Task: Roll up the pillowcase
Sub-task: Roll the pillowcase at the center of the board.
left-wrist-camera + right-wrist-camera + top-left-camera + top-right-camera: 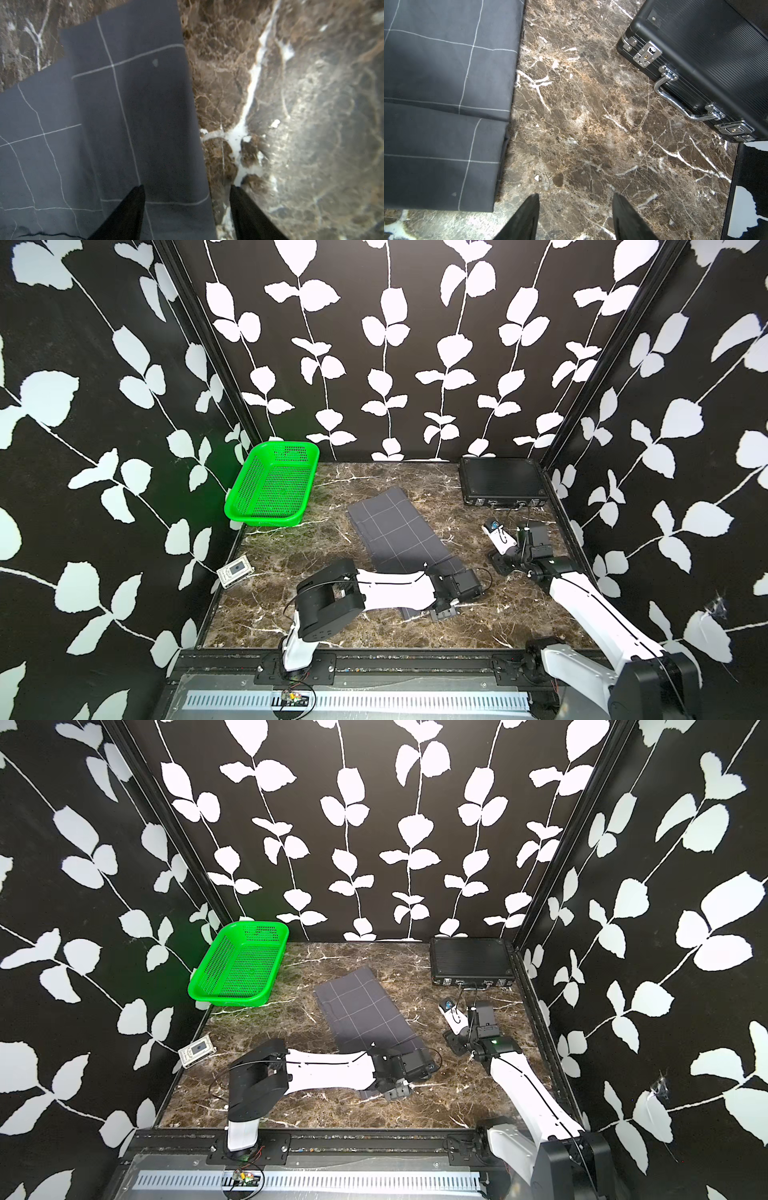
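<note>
**Q:** Which step is shown?

**A:** Seemingly the start of the roll. The pillowcase [399, 531], folded into a long strip, lies flat and slantwise at the middle of the marble tabletop [316, 635]. No rolled part is visible.

**Q:** And the tools?

**A:** The left gripper [187, 187] hovers at the strip's near end, jaws apart, straddling a side edge and gripping nothing. The right gripper [575, 195], also apart and empty, hangs over bare marble between the strip and the black latched case [716, 52].

**Q:** The next move?

**A:** Probably seizing the near end and turning it over evenly, so the roll does not skew.

A lab robot booth: leaf-patterned walls [374, 344] enclose a marble-look tabletop [478, 626].
</note>
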Robot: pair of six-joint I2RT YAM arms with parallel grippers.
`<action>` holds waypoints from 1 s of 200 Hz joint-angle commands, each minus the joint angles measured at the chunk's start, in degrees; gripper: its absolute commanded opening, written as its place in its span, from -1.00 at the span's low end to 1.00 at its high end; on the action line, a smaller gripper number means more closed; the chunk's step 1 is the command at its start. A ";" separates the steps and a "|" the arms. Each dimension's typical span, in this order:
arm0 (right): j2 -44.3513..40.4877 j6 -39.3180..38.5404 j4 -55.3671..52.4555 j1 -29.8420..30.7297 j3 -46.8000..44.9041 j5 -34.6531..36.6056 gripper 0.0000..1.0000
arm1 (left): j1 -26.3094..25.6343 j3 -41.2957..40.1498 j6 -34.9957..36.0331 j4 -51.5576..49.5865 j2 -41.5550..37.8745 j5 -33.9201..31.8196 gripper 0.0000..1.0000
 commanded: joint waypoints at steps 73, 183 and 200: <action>-0.44 1.19 2.37 -0.24 -2.05 -0.43 0.19 | 0.95 4.90 -2.72 -6.45 4.16 -2.38 -0.01; -0.88 1.22 1.80 -0.19 -1.65 -1.37 0.27 | 3.81 5.94 -6.32 -11.37 4.13 -0.29 -0.89; -0.83 1.20 1.59 -0.20 -1.62 -1.52 0.28 | 4.48 6.64 -6.41 -11.83 3.28 2.14 -1.00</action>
